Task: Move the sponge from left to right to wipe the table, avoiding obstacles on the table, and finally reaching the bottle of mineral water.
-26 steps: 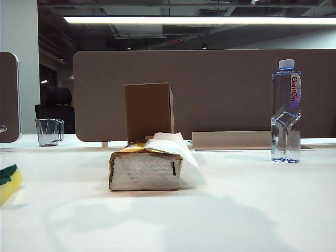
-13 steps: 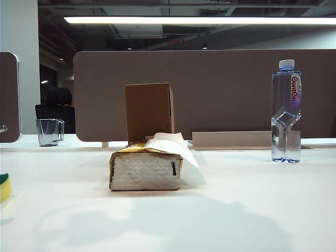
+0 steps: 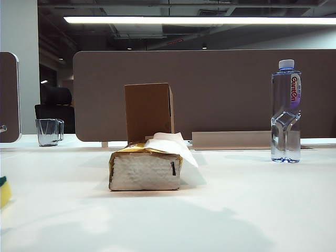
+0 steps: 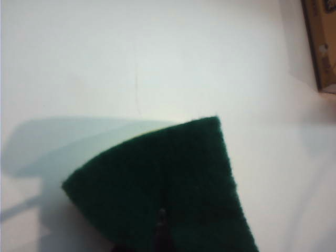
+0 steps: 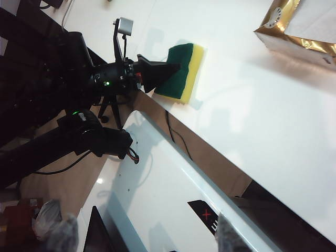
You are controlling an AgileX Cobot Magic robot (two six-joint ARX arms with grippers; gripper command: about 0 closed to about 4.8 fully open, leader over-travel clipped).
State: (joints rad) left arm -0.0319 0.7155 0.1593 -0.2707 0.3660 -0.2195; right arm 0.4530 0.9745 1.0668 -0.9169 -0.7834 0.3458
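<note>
**At the table's left edge: sponge clamped in the left gripper**

Far to the left of the tissue pack point(image 3: 146, 169), the sponge point(image 3: 4, 191) shows only as a sliver of yellow foam with a green top at the border of the exterior view. From the right wrist view it is plainer: the left gripper point(image 5: 167, 70) has its dark jaws closed tight on one end of the sponge, green scouring layer and yellow foam both visible, near the table's point(image 3: 236, 210) edge. The left wrist view is filled with the green face of the sponge over the white surface, with a corner of the gold-wrapped pack at the margin.

The tissue pack lies mid-table with one white sheet sticking out. Just behind it, touching or nearly so, stands the brown cardboard box point(image 3: 149, 111), upright. Well to the right of the pack stands the bottle of mineral water point(image 3: 286, 111), upright, white cap on. A clear glass mug point(image 3: 49, 131) sits behind and to the left of the pack, near the divider panels point(image 3: 226, 89).

The right gripper's jaws stand partly open and grip nothing.
</note>
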